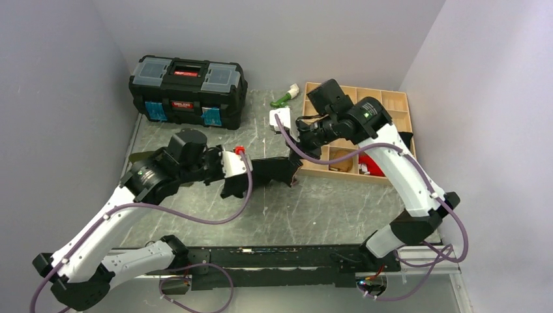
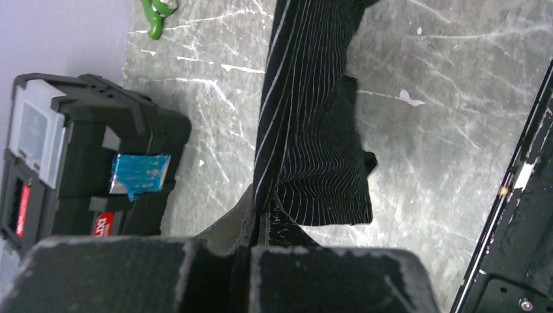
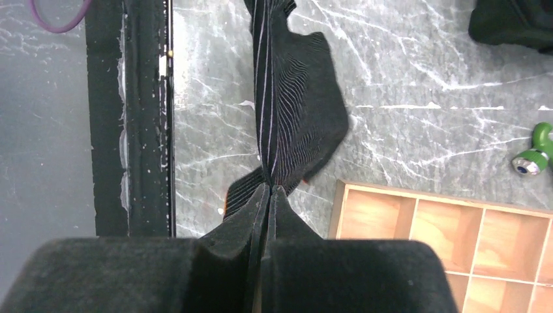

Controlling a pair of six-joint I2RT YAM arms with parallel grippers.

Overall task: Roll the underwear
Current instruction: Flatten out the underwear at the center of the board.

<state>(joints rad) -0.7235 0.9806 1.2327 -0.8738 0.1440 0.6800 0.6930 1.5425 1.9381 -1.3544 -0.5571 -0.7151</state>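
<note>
Near item: your left claw [image 2: 261, 218], pads pressed together on one edge of the underwear [image 2: 313, 130]. Your right claw [image 3: 269, 192], set slightly farther back, is clamped on the opposite edge. The striped garment is stretched between them, apparently held off the table [image 1: 313, 208]. Its long axis runs left to right, claw to claw, with loose flaps sagging below, and the left arm is only slightly nearer, so any roll should turn about that line. Beyond: wooden tray [image 1: 395, 103], black toolbox [image 1: 189, 91].

Black toolbox [image 1: 188, 90] at far left, wooden divided tray [image 1: 396, 103] at far right (green object [image 1: 282, 100] between).
</note>
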